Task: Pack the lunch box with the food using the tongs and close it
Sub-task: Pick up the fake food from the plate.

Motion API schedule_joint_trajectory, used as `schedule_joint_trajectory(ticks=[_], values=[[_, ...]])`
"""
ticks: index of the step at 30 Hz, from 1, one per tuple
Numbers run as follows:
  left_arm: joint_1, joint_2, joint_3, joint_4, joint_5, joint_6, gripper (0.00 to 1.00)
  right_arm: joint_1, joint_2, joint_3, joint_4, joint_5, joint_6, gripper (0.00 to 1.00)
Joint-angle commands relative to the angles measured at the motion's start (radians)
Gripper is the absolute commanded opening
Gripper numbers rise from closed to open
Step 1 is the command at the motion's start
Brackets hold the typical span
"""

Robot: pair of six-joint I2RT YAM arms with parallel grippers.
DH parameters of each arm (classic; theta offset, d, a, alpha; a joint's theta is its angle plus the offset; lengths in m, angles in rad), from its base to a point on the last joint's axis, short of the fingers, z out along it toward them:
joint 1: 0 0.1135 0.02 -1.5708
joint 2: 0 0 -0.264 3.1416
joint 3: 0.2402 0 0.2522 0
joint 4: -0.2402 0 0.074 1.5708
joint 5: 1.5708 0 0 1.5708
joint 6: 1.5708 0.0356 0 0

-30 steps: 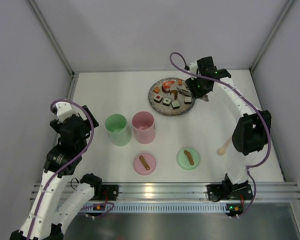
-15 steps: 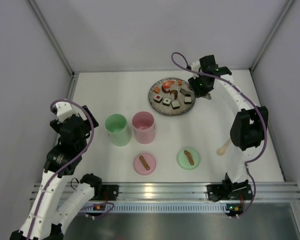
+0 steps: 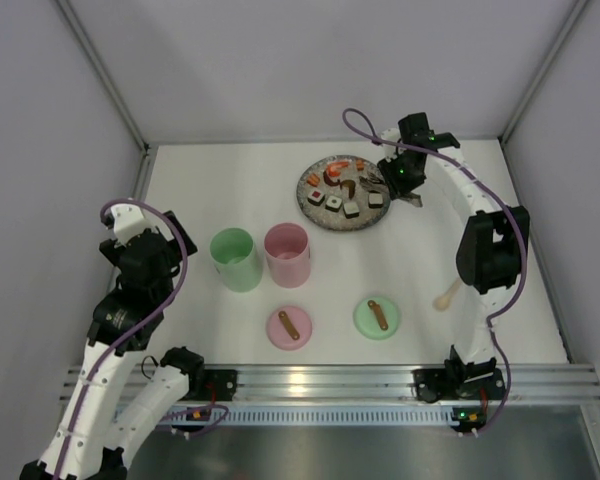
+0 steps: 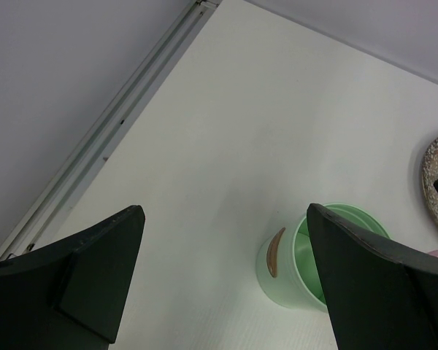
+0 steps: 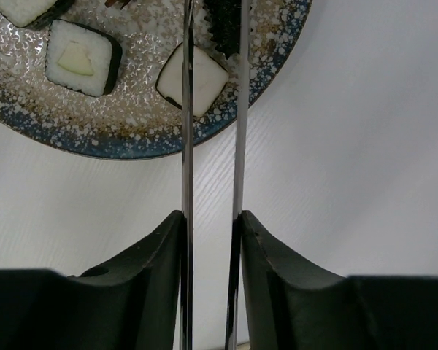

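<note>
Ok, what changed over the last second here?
Only the right arm moved: its elbow swung toward the far wall, while the right gripper, shut on the tongs, shifted slightly, tips over the plate. Nothing was picked up or released. The left gripper, jaws open, the food, containers, lids and spoon stayed put.

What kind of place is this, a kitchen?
Probably a robot test lab, not a kitchen: a left arm and a right arm are bolted to a metal rail at a white table walled in by plain panels, and the sushi on the plate looks like toys.
</note>
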Motion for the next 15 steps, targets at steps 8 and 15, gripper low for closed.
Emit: schedule_joint_trajectory(ticks=[8, 15], values=[[0.007, -0.018, -0.002, 0.032, -0.01, 0.01, 0.99, -0.011, -0.013, 0.049, -0.018, -0.024, 0.014, 0.2], [0.007, -0.021, -0.004, 0.032, -0.016, 0.011, 0.99, -0.015, -0.073, 0.046, 0.048, -0.001, 0.1, 0.12]])
